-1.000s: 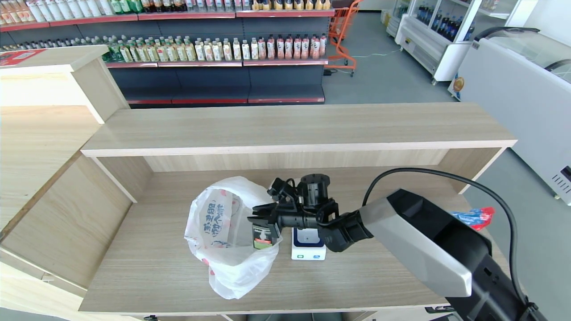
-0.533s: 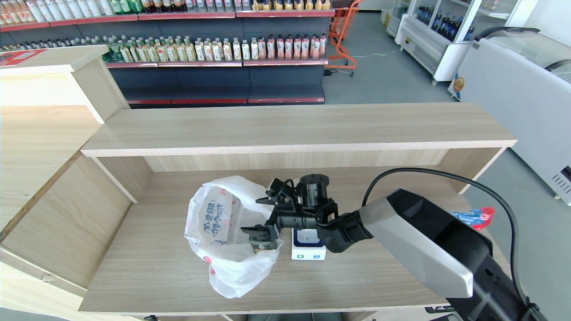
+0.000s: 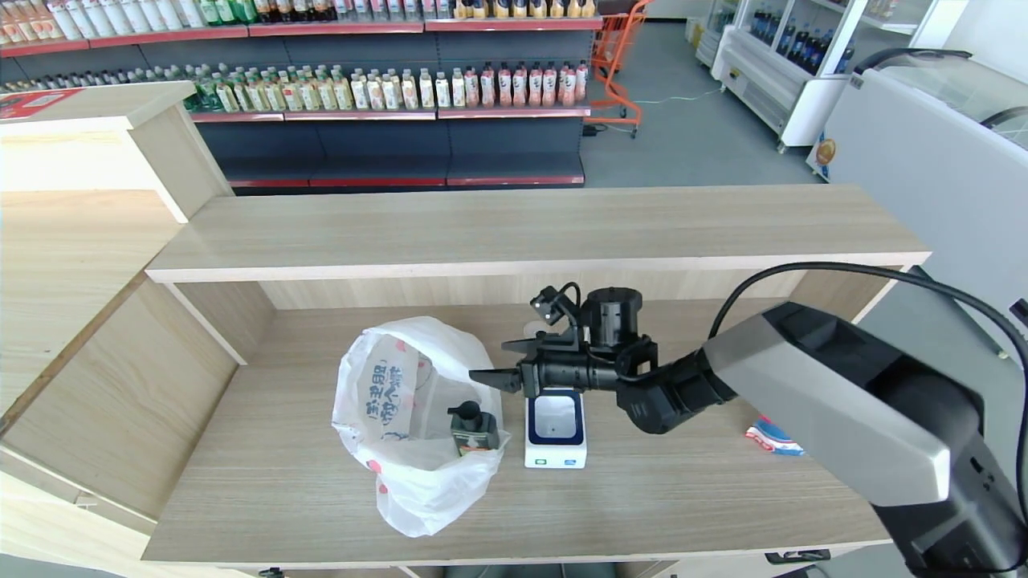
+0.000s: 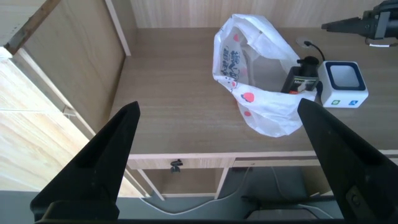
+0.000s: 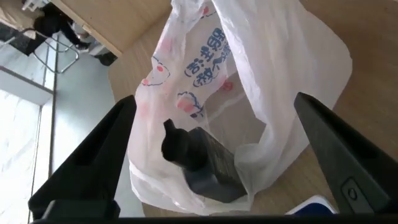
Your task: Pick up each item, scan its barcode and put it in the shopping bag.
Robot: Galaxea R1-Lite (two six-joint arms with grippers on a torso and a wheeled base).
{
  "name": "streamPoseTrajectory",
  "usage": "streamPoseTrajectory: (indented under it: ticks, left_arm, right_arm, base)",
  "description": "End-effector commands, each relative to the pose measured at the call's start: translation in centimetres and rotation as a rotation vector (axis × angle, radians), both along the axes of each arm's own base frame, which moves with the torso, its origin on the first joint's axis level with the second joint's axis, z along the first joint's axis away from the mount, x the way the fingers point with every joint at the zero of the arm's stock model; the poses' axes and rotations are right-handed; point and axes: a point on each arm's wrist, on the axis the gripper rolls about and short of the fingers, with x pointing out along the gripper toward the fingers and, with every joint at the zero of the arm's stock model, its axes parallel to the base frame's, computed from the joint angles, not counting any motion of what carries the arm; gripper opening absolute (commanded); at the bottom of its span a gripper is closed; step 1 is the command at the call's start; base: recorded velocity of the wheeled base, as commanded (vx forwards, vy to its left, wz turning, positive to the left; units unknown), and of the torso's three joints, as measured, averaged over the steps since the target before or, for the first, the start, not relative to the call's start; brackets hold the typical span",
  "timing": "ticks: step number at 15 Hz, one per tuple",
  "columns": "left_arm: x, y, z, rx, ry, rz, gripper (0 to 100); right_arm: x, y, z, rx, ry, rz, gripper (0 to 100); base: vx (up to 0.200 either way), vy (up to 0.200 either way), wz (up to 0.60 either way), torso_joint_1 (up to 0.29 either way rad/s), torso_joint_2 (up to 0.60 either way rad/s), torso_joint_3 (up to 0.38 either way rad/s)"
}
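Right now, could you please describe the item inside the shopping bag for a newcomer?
On the wooden counter, a white shopping bag lies left of the white barcode scanner. In its open mouth sits a dark bottle with a black cap, unlike its pale neighbours.

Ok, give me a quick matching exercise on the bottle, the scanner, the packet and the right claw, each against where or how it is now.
Things:
1. dark bottle with a black cap
2. white and blue box-shaped scanner
3. red and blue flat packet
4. right claw

Places or states:
A. on the wooden counter, just beside the bag
B. open, in the air near the bag's mouth
C. inside the white plastic shopping bag
D. lying on the counter, partly hidden by the right arm

Pairs: 1-C, 2-A, 3-D, 4-B
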Motion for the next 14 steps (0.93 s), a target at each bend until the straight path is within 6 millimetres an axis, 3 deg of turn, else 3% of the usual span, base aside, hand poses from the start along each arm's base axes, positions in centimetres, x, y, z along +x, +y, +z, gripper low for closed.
streamPoseTrajectory:
  ticks: [1, 4, 5, 6, 7, 8, 11, 12, 13, 14]
  left_arm:
    - [0.0, 0.0, 0.0, 0.000, -0.001, 0.000, 100]
    - [0.0, 0.0, 0.0, 0.000, -0.001, 0.000, 100]
    - [0.0, 0.0, 0.0, 0.000, -0.001, 0.000, 100]
    - [0.0, 0.0, 0.0, 0.000, 0.001, 0.000, 100]
    - [0.0, 0.0, 0.0, 0.000, -0.001, 0.000, 100]
    - [0.0, 0.0, 0.0, 0.000, -0.001, 0.000, 100]
    - [0.0, 0.0, 0.0, 0.000, 0.001, 0.000, 100]
    - [0.0, 0.0, 0.0, 0.000, -0.001, 0.000, 100]
    - [0.0, 0.0, 0.0, 0.002, -0.001, 0.000, 100]
    - [0.0, 0.0, 0.0, 0.000, 0.001, 0.000, 100]
  right_arm:
    - [-0.2, -5.3, 3.9, 0.030, 0.032, -0.109, 100]
    - [-3.5, -12.2, 9.1, 0.059, 0.059, -0.313, 100]
    - [-6.6, -15.4, 11.2, 0.057, 0.040, -0.411, 100]
    - [-8.9, -17.3, 12.1, 0.053, 0.033, -0.459, 100]
    - [-13.0, -20.0, 13.0, 0.042, 0.035, -0.525, 100]
    - [-16.4, -21.7, 13.0, 0.007, 0.034, -0.599, 100]
    - [-23.9, -24.5, 11.7, -0.066, -0.011, -0.915, 100]
    - [-25.6, -24.7, 11.4, -0.062, -0.021, -0.933, 100]
    - [-28.9, -25.3, 10.5, -0.056, -0.052, -0.958, 100]
    - [-30.7, -25.5, 10.0, -0.045, -0.073, -0.965, 100]
  base:
    - [0.000, 0.000, 0.00, 0.000, 0.00, 0.000]
    - [0.000, 0.000, 0.00, 0.000, 0.00, 0.000]
    - [0.000, 0.000, 0.00, 0.000, 0.00, 0.000]
    - [0.000, 0.000, 0.00, 0.000, 0.00, 0.000]
    - [0.000, 0.000, 0.00, 0.000, 0.00, 0.000]
    - [0.000, 0.000, 0.00, 0.000, 0.00, 0.000]
    - [0.000, 0.000, 0.00, 0.000, 0.00, 0.000]
    - [0.000, 0.000, 0.00, 0.000, 0.00, 0.000]
    - [0.000, 0.000, 0.00, 0.000, 0.00, 0.000]
    - [0.000, 0.000, 0.00, 0.000, 0.00, 0.000]
